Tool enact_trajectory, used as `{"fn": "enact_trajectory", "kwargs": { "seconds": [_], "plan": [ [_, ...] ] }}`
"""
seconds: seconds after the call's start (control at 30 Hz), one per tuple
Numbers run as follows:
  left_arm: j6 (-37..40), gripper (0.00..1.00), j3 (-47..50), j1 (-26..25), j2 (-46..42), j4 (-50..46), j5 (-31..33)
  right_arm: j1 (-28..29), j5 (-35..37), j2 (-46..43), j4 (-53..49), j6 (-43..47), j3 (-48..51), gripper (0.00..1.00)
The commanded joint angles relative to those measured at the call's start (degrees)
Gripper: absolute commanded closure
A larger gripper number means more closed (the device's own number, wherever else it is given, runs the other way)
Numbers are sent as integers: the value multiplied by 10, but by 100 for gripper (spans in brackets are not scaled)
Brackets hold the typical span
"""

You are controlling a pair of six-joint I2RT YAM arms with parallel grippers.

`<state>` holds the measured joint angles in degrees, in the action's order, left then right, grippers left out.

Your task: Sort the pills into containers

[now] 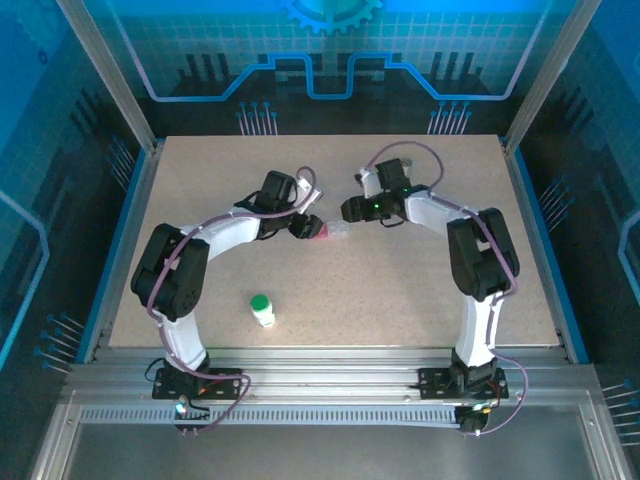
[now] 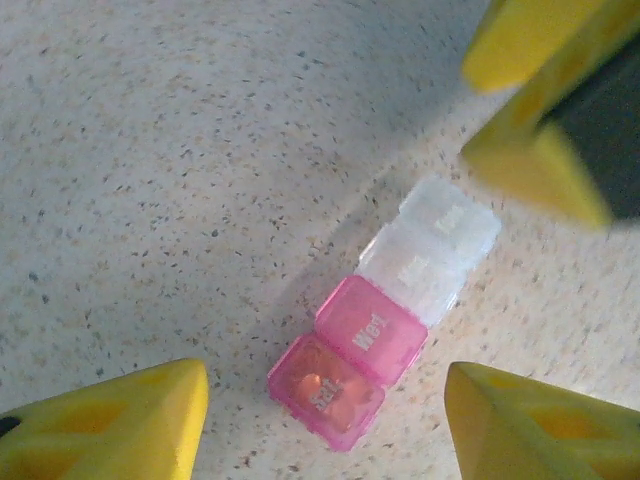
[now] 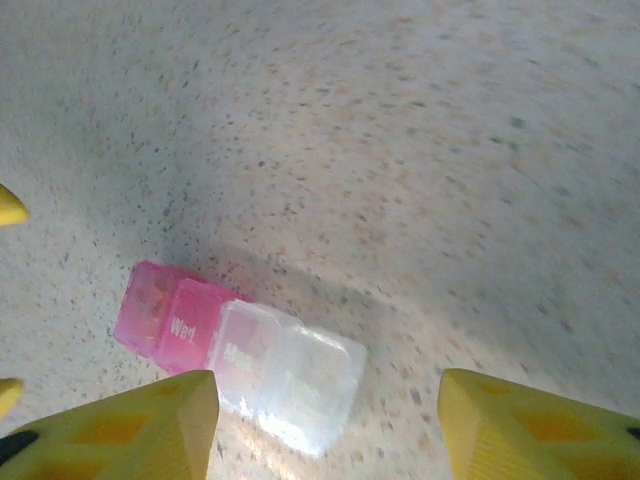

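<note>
Pill box (image 2: pixel 385 315), a short strip of four lidded compartments, two pink and two clear, is lying flat on the tabletop (image 2: pixel 150 150) around its middle, between the two arms, while the white bottle with green cap (image 1: pixel 262 309) is standing well apart near the front edge. Over the pink end the left gripper (image 2: pixel 322 400) is hovering, its jaws standing wide and gripping nothing; by the clear end the right gripper (image 3: pixel 328 385) is hovering too, jaws likewise apart and empty. Being thin hard plastic, the strip is looking light, stiff and slick, probably skidding under any nudge, so pinching across its narrow sides, clear of the snap lids, is looking safest
</note>
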<state>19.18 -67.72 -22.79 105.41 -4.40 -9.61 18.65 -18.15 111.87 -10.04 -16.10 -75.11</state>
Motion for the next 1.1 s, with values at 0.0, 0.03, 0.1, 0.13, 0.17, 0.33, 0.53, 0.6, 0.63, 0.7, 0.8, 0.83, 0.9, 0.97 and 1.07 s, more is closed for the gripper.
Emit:
{"fn": "enact_trajectory", "kwargs": {
  "seconds": [0.0, 0.03, 0.1, 0.13, 0.17, 0.33, 0.53, 0.6, 0.63, 0.7, 0.8, 0.83, 0.9, 0.97, 1.07],
  "plan": [
    [153, 34, -30, -4, 25, -24, -51, -5, -28, -15, 103, -131, 50, 42],
    [188, 34, -39, -5, 33, -54, -72, -5, -31, -9, 117, -142, 58, 43],
    [227, 33, -46, -7, 44, -66, -78, -5, -44, 6, 143, -158, 67, 44],
    [236, 32, -46, -7, 48, -60, -71, -5, -55, 14, 164, -169, 73, 44],
    [244, 31, -48, -6, 53, -59, -65, -5, -62, 20, 183, -181, 80, 44],
    [277, 30, -83, -7, 80, -98, -47, 0, -69, 48, 265, -217, 105, 50],
    [289, 26, -108, -10, 98, -126, -43, 10, -70, 72, 278, -216, 101, 52],
    [296, 26, -110, -12, 104, -132, -38, 15, -60, 73, 267, -208, 101, 53],
    [301, 26, -112, -13, 107, -136, -37, 19, -53, 73, 259, -201, 99, 54],
    [307, 26, -114, -14, 112, -139, -30, 24, -42, 73, 226, -188, 96, 54],
    [310, 26, -121, -17, 122, -141, -20, 32, -21, 67, 196, -168, 97, 54],
    [312, 26, -124, -18, 125, -142, -18, 34, -14, 66, 185, -161, 97, 54],
    [319, 26, -127, -22, 131, -140, -10, 39, 1, 66, 164, -148, 93, 55],
    [322, 27, -130, -26, 137, -133, 3, 43, 11, 70, 145, -137, 86, 55],
    [322, 27, -138, -28, 143, -130, 7, 46, 19, 76, 124, -126, 81, 59]
  ]
}}
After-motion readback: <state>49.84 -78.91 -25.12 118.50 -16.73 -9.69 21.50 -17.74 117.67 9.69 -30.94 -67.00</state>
